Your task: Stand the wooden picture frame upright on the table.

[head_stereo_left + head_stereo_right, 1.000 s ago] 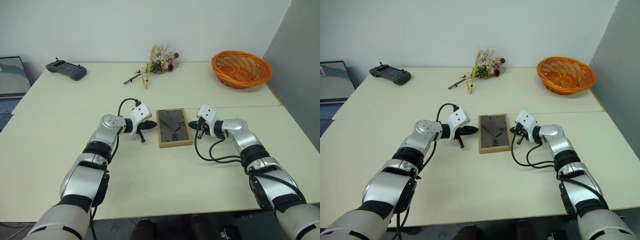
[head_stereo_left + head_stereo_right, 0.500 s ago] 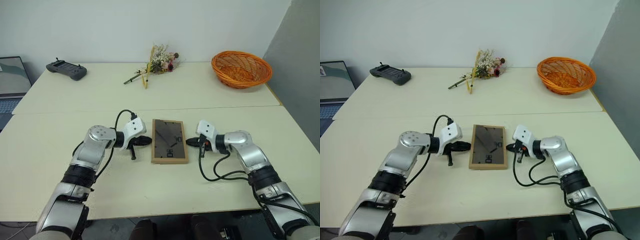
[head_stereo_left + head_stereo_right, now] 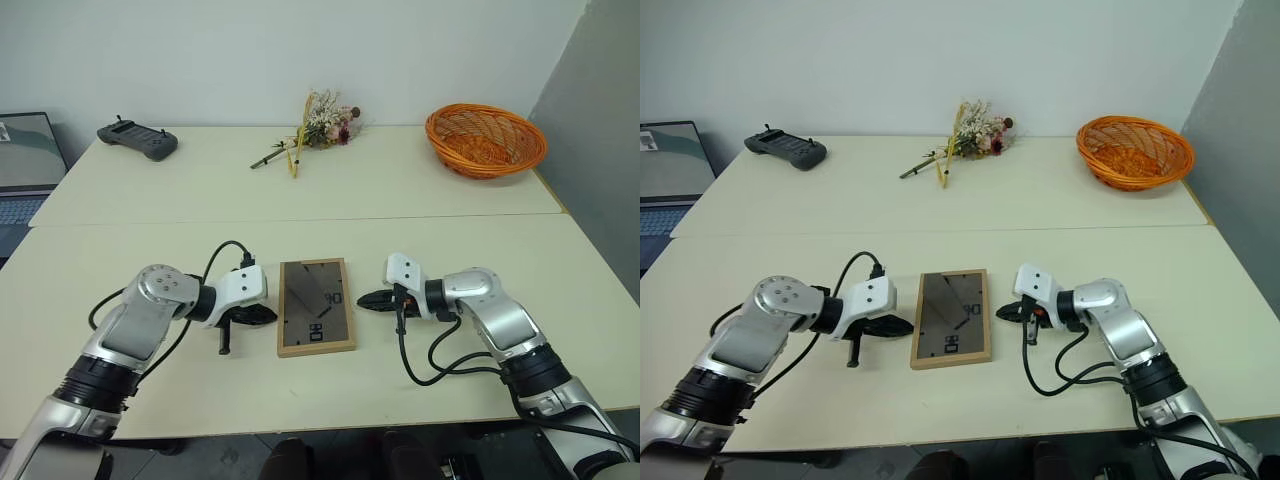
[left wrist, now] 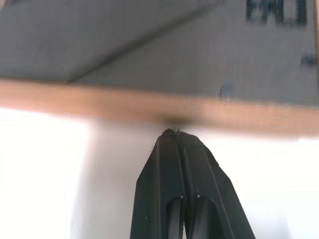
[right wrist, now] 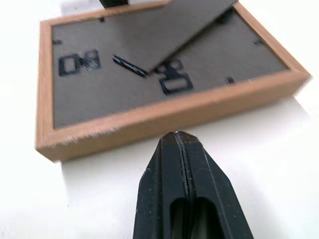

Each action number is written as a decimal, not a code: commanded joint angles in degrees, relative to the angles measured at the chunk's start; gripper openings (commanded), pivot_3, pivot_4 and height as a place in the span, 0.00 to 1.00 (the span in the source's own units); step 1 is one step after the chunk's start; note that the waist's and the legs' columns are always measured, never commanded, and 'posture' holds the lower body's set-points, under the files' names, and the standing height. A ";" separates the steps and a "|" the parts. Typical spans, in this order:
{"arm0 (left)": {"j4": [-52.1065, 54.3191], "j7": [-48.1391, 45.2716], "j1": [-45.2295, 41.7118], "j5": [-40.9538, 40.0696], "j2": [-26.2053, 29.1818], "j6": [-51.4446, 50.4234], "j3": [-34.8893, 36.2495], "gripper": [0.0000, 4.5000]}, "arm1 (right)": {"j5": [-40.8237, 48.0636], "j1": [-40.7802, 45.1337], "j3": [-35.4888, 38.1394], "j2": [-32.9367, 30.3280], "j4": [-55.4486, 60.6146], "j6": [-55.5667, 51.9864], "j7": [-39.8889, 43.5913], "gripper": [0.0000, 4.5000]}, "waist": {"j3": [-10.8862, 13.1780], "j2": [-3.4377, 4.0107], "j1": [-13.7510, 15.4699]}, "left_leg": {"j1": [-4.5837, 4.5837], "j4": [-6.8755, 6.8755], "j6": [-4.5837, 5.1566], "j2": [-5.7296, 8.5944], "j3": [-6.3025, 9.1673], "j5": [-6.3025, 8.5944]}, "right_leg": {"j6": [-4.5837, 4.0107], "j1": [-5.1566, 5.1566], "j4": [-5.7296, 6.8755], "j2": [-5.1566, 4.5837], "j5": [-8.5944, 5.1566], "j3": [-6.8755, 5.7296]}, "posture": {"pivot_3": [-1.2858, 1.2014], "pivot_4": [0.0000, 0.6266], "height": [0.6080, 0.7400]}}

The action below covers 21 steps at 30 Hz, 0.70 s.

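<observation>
Both my pincers are pressed together, fingers flat against each other, and neither pinches anything. My left gripper points at the left long edge of the wooden picture frame, its tip at that edge; whether it actually touches I cannot tell. My right gripper points at the frame's right long edge from just beside it, with a narrow strip of table showing between tip and wood.

The frame lies flat on the near slab of the table, just on the near side of the seam, its long sides running near to far. The face turned up is dark, with a flap lying diagonally across it.

Compared with a second ago, the frame has slid nearer to me and a little to the left, and its tilt has changed slightly. Both my arms have drawn back with it, the left one also swinging out to the left.
</observation>
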<state>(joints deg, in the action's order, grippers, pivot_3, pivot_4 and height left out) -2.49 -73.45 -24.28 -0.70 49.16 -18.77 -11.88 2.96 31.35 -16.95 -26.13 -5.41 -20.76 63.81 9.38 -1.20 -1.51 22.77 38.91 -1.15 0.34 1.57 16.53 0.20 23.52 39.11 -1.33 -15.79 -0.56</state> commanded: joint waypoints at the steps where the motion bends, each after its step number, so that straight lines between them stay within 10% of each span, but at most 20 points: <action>1: -2.28 -0.27 0.76 0.74 3.18 2.15 1.13 0.01 | 1.17 -0.19 1.42 -1.69 1.31 0.17 0.08 0.00 | 0.00 0.00 -0.03 | -0.01 0.00 0.00 0.00 0.00 0.00 | 0.00 0.00 0.00 0.00 0.00 0.00 | 0.52 0.24 1.00; 4: -4.18 1.28 0.14 0.53 3.25 4.24 1.96 0.01 | 1.64 -0.68 1.92 -2.69 1.47 0.37 -0.26 0.00 | 0.00 0.00 -0.04 | -0.02 -0.02 0.01 -0.02 0.00 0.01 | 0.00 0.00 0.00 0.02 0.00 0.00 | 0.52 0.24 1.00; 7: -1.15 1.22 -2.24 -13.88 -1.32 -16.97 9.28 0.01 | 1.64 0.07 3.35 -3.76 -0.17 3.07 -1.24 0.00 | 0.00 0.00 -0.03 | -0.01 -0.02 0.02 -0.01 -0.01 0.01 | 0.00 0.00 0.02 0.02 0.00 0.00 | 0.52 0.24 1.00; 12: 4.43 -4.48 1.14 -31.63 2.17 -44.24 15.25 0.26 | 0.91 1.71 3.29 -4.20 -3.20 10.28 -0.33 0.00 | 0.01 -0.02 -0.34 | 0.06 0.03 0.03 -0.02 0.02 0.02 | 0.02 0.00 -0.04 0.03 -0.01 -0.03 | 0.52 0.24 1.00; 21: -5.82 0.12 0.79 -38.49 3.60 -60.66 17.36 0.64 | -1.50 4.26 1.44 -3.29 -9.43 21.53 -0.38 0.00 | 0.01 -0.01 -0.08 | -0.02 0.00 0.02 -0.03 0.07 0.01 | 0.01 -0.01 0.04 0.06 -0.02 -0.04 | 0.52 0.24 1.00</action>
<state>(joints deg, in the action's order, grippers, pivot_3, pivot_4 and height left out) -6.77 -74.45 -23.11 -37.58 53.08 -77.08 4.15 1.41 35.14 -15.17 -29.96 -15.36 -1.68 63.19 9.39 -1.21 -1.59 22.74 38.91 -1.12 0.32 1.64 16.54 0.21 23.50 39.15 -1.28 -15.80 -0.60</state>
